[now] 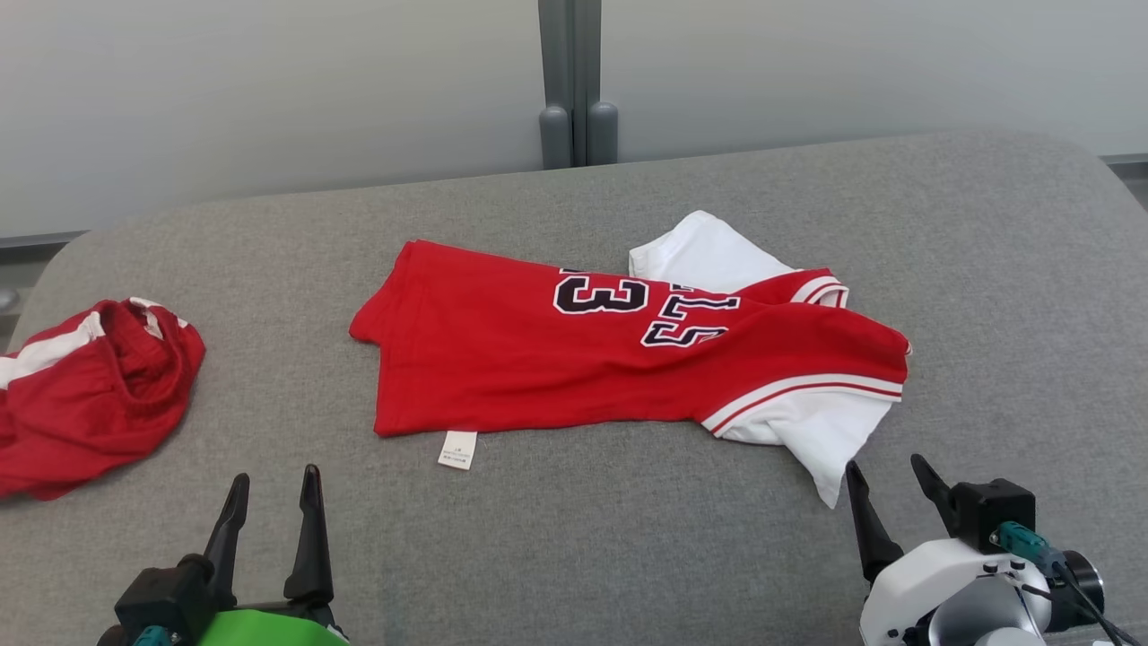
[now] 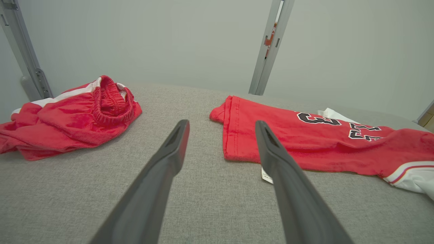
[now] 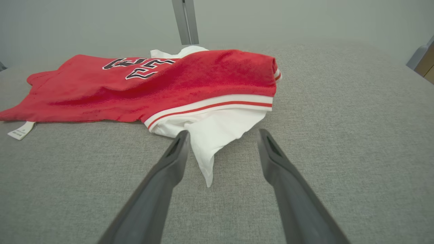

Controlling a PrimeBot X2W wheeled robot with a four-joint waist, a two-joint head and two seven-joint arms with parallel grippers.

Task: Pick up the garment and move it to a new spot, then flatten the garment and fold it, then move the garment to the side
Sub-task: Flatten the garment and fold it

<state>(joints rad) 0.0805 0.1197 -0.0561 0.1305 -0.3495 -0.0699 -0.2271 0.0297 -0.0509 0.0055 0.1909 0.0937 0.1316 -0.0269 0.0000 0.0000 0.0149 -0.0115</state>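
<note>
While the left end effector point(image 1: 275, 475) and the right end effector point(image 1: 883, 463) hover empty with fingers spread wide, the pick-up looks unstarted. Best to bite deep into layered cloth, not loose tips, so the red jersey point(image 1: 574, 368) lifts whole. Its white sleeve point(image 3: 210, 142) lies lower than the right fingers. The hem label point(image 1: 457, 449) lies ahead-right of the left end effector, apart. Farther on, the jersey body lies on the grey table point(image 1: 574, 556). Red shorts point(image 1: 90, 395) lie far left.
</note>
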